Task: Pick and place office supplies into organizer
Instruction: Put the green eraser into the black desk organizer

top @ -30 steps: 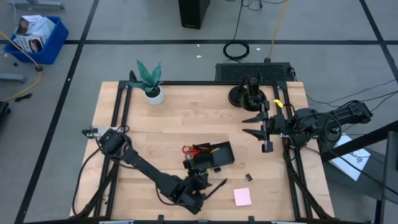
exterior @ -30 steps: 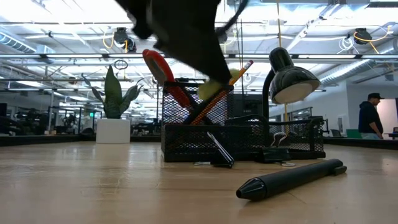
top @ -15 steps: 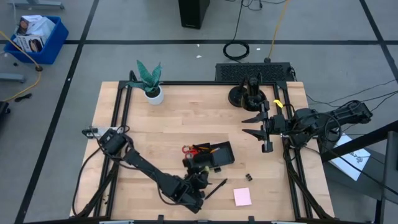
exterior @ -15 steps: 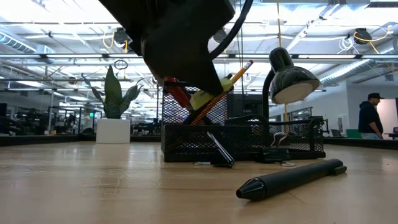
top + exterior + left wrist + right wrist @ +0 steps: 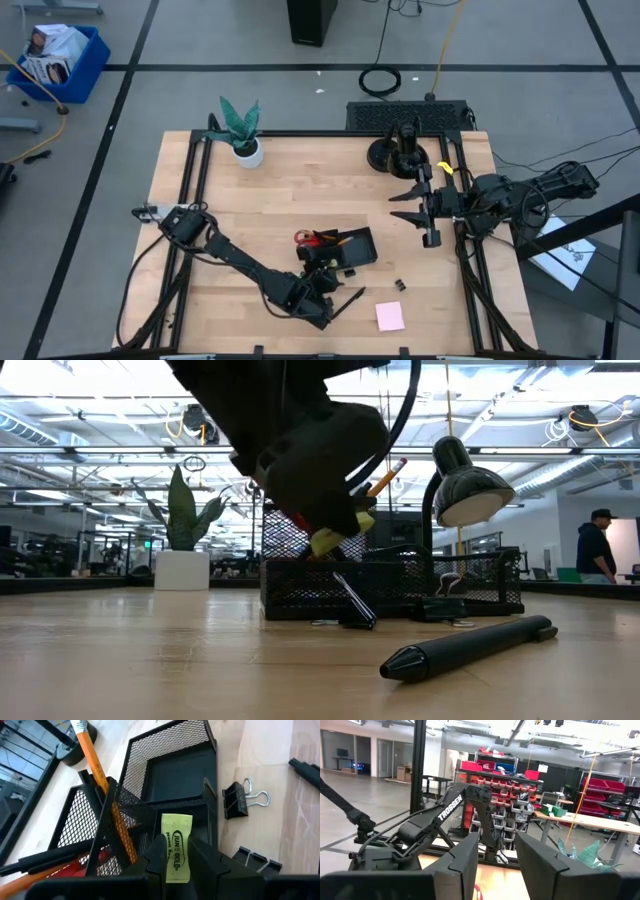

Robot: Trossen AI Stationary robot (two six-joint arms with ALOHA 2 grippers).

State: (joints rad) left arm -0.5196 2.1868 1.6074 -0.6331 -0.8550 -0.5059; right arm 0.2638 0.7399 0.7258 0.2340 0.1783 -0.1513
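Wooden table (image 5: 260,195): left gripper (image 5: 179,851) pinches yellow-green eraser (image 5: 177,848) over mesh organizer (image 5: 172,775), binder clip (image 5: 241,800) beside; right gripper (image 5: 408,203) idle, fingers apart.

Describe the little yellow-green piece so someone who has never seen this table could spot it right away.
Find the black mesh organizer near the middle of the table. Just above it the left claw is shut on the yellow-green piece, a small flat block with dark print. Nothing else nearby has its colour: the pencil is orange, the binder clips black.
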